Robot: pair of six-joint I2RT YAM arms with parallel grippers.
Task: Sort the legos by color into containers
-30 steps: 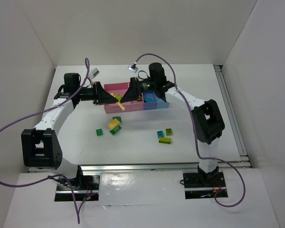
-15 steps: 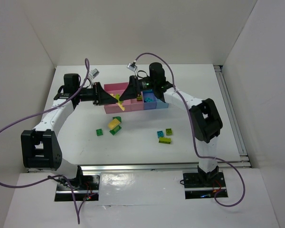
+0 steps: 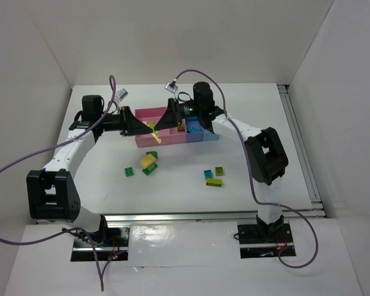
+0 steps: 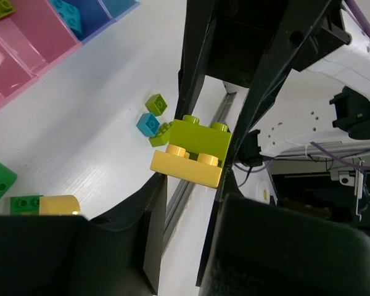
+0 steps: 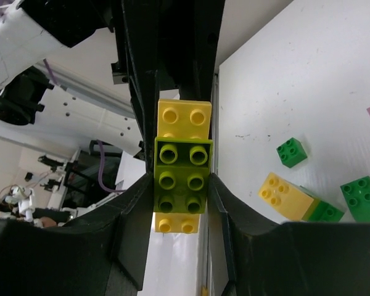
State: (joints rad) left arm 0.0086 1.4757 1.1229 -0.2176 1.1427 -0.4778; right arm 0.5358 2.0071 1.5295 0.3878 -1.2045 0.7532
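A yellow lego [image 4: 188,165] and a lime lego [image 4: 203,137] are stacked together and held in the air between both grippers, in front of the row of containers [image 3: 172,138]. My left gripper [image 4: 188,179] is shut on the yellow lego. My right gripper [image 5: 180,185] is shut on the lime lego [image 5: 180,176], with the yellow lego [image 5: 184,116] under it. In the top view the grippers meet at the yellow lego [image 3: 153,137]. The pink bins [image 4: 24,37] hold a lime lego [image 4: 0,7]; the blue-violet bin [image 4: 89,18] holds a cyan lego [image 4: 68,15].
Loose legos lie on the table in front of the bins: a yellow one [image 3: 148,160] with green ones [image 3: 129,171] beside it on the left, and a cyan one [image 3: 208,174] with lime ones [image 3: 219,170] on the right. A metal rail [image 3: 203,216] runs along the near edge.
My right gripper has hardly moved but has closed on the stacked legos. The left arm has hardly moved.
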